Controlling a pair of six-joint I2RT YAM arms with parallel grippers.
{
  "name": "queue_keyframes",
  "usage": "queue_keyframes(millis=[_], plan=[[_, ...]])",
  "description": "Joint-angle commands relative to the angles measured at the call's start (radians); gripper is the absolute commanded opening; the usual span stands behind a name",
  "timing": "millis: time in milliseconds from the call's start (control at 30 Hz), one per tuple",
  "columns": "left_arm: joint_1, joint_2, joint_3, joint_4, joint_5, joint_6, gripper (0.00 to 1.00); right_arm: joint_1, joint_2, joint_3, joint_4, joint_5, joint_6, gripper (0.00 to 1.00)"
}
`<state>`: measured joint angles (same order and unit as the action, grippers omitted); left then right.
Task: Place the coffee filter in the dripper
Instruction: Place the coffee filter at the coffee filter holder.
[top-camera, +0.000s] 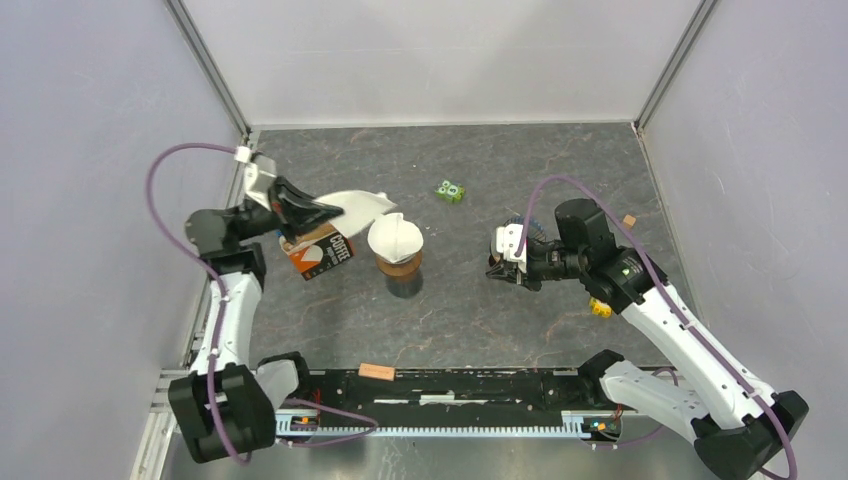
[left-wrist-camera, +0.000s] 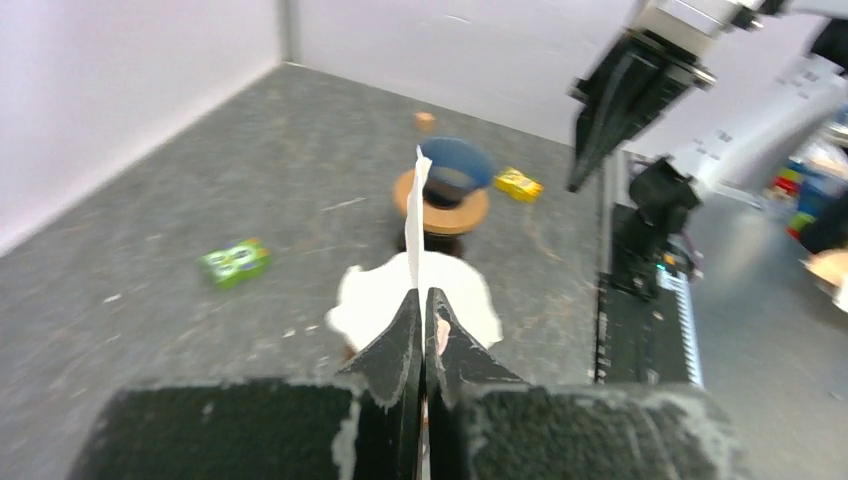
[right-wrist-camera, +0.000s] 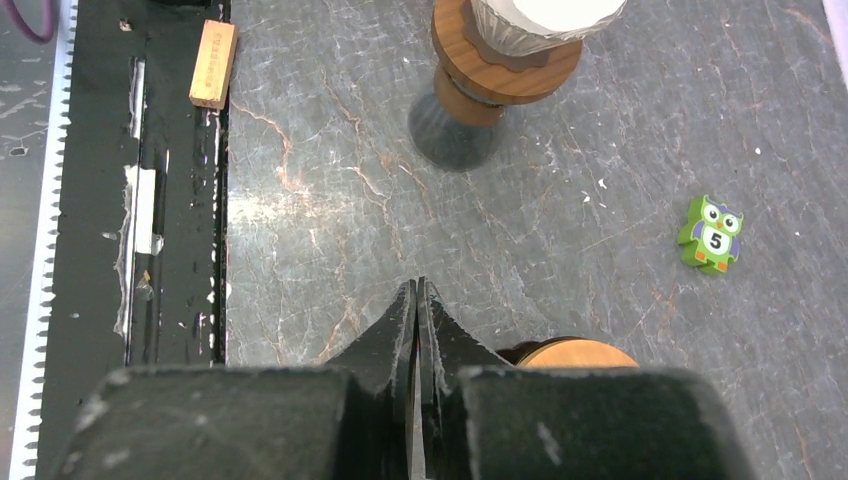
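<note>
A white paper coffee filter (top-camera: 362, 207) hangs flat from my left gripper (top-camera: 325, 212), which is shut on it. In the left wrist view the filter (left-wrist-camera: 413, 215) shows edge-on, rising from the closed tips of the left gripper (left-wrist-camera: 421, 292). The dripper (top-camera: 397, 242) stands just right of the filter: a white ribbed cone on a wooden collar and dark base. It also shows as the dripper (right-wrist-camera: 520, 40) and as a white shape, the dripper (left-wrist-camera: 470, 300), under my fingertips. My right gripper (top-camera: 495, 268) hovers right of the dripper. In its own view the right gripper (right-wrist-camera: 417, 285) is shut and holds nothing.
An orange and white filter box (top-camera: 322, 250) lies under the left gripper. A green owl block (top-camera: 450, 190) sits behind the dripper. A wooden disc with a grey-blue cup (left-wrist-camera: 445, 190) stands beneath the right gripper, beside a yellow block (top-camera: 600, 308). A wooden block (top-camera: 377, 372) rests on the black rail (top-camera: 480, 385).
</note>
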<state>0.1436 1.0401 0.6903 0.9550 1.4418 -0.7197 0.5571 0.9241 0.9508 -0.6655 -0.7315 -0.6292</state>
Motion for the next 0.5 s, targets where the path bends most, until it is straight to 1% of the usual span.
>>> queue_keyframes(millis=[0,67,100,200,267,400,467], plan=[[0.213,-0.004,0.101,0.041,0.111,-0.153,0.02,0.002,-0.01,-0.001,0.038,0.0,0.012,0.05],[0.311,0.028,0.124,0.071,0.159,-0.164,0.02,0.0,-0.012,-0.007,0.038,0.001,0.013,0.05],[0.356,0.053,0.127,0.125,0.187,-0.191,0.02,0.001,-0.015,-0.013,0.039,0.003,0.013,0.05],[0.45,0.137,0.108,0.424,0.212,-0.347,0.02,-0.003,-0.022,-0.033,0.047,0.003,0.014,0.05],[0.485,0.182,0.097,0.435,0.215,-0.317,0.02,-0.005,-0.024,-0.041,0.052,0.002,0.014,0.04],[0.494,0.203,0.057,0.436,0.214,-0.195,0.02,-0.009,-0.028,-0.057,0.054,-0.003,0.011,0.04],[0.494,0.225,0.053,0.437,0.214,-0.197,0.02,-0.011,-0.031,-0.065,0.055,0.0,0.009,0.04]])
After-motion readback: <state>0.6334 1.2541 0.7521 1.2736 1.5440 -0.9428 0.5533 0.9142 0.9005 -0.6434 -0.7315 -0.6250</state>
